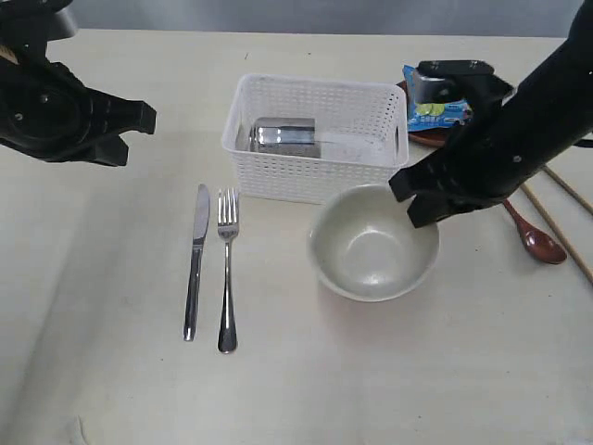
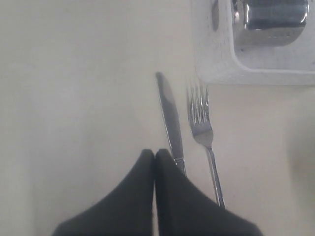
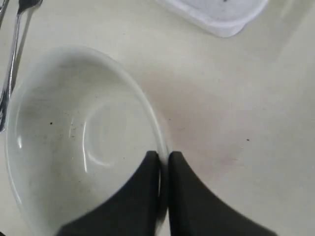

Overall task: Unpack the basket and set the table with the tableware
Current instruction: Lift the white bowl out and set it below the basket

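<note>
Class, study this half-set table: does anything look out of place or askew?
Two things. The steel cup lies on its side inside the basket, not upright. A blue chip bag rests on the brown plate beside the basket, beyond the bowl: packaging on a dish to be laid. The knife and fork lie parallel.

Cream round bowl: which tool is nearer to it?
Right. The right tool grips the rim of the cream round bowl; the left tool is shut, off past the steel knife and fork.

No text can be read; the print on the blue chip bag (image 1: 434, 111) is too small.
</note>
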Tool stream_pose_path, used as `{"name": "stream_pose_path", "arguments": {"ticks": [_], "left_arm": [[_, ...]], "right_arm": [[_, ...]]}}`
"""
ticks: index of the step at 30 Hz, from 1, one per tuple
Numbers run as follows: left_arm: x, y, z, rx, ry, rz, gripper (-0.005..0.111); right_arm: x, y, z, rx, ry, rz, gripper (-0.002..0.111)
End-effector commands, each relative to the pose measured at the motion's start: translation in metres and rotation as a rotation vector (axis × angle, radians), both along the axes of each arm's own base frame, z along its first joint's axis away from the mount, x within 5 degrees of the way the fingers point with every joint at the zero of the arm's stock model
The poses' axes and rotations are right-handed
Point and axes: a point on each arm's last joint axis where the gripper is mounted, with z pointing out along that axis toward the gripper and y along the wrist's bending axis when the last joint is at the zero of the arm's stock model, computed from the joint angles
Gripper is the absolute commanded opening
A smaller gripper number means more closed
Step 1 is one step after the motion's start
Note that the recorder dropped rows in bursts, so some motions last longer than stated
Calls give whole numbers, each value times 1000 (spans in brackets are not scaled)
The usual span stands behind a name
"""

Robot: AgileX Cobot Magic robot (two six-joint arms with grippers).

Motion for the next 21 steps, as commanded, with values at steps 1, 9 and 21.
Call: {"name": "stream_pose_path", "arguments": {"ticks": [1, 9, 21], "left_arm": [[-1, 1, -1, -2, 0, 1, 0], [1, 0, -4, 2, 6, 1, 0], [2, 0, -5, 3, 9, 1, 0]], "right_arm": [[7, 8, -14, 83, 7, 25, 0], [14, 14, -38, 111, 58, 45, 0], [17, 13, -51, 80, 66, 42, 0]]}}
